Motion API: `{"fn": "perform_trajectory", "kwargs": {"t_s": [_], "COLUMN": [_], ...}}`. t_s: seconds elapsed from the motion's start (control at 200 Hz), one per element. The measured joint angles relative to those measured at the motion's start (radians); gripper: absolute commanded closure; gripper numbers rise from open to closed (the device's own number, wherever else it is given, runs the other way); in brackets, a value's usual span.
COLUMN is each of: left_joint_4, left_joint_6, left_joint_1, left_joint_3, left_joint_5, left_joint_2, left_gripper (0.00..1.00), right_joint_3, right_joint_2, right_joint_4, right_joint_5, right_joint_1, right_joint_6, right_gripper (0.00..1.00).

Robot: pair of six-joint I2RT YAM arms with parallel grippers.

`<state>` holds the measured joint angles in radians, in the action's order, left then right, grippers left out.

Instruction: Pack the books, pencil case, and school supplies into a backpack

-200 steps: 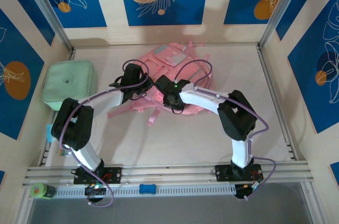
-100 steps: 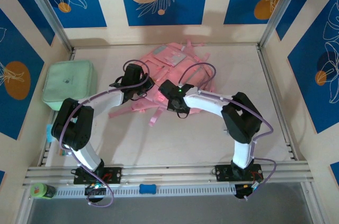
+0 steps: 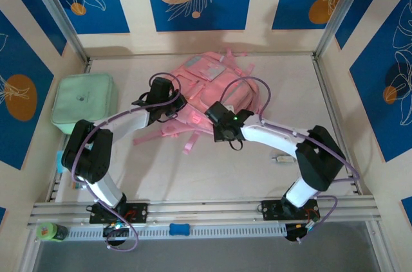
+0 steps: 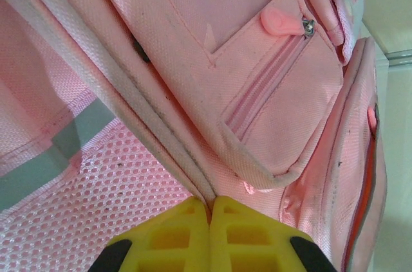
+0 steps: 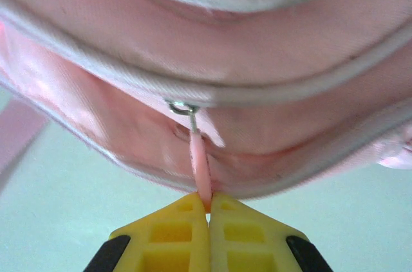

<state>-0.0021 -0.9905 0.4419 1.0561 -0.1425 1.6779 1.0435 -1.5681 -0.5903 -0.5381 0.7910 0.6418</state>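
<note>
A: Over to the pink backpack (image 3: pixel 212 85), lying flat mid-table (image 3: pixel 257 175), toward the back wall.
B: Pinching its zipper pull (image 5: pixel 201 166) with the right tool (image 5: pixel 208 202), pressed tight together.
A: And on the left?
B: Clamping a backpack seam with the left tool (image 4: pixel 210 202), likewise pressed together.

We see the pink backpack (image 3: pixel 215 82) lying in the middle of the bench (image 3: pixel 212 175), straps trailing near-left. The left end effector (image 3: pixel 174 110) meets its left edge and the right end effector (image 3: pixel 216 128) its near edge. A mint-green box (image 3: pixel 84 99) sits at the left.
</note>
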Motion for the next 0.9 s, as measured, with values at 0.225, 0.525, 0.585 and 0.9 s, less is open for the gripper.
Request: {"fn": "perform_trajectory", "kwargs": {"t_s": [0.225,0.525,0.585,0.9], "left_joint_4": [-0.050,-0.090,-0.086,0.071], "left_joint_6": [0.037,0.106,0.093,-0.169], "left_joint_1": [-0.020,-0.049,-0.037,0.225], "left_joint_3": [0.016,0.042,-0.004,-0.163], "left_joint_5": [-0.023,-0.027,-0.032,0.004], "left_joint_2": [-0.005,-0.036,-0.085,-0.135], "left_gripper": [1.00,0.56,0.52,0.48], "right_joint_3": [-0.092,-0.092,-0.093,-0.104], "right_joint_2": [0.115,0.119,0.119,0.107], "right_joint_4": [0.038,0.093,0.100,0.130], "right_joint_5": [0.010,0.131,0.156,0.222], "right_joint_1": [-0.019,-0.024,-0.043,-0.081], "right_joint_6": [-0.132,-0.187,-0.192,-0.216], "right_gripper": [1.00,1.00,1.00,1.00]}}
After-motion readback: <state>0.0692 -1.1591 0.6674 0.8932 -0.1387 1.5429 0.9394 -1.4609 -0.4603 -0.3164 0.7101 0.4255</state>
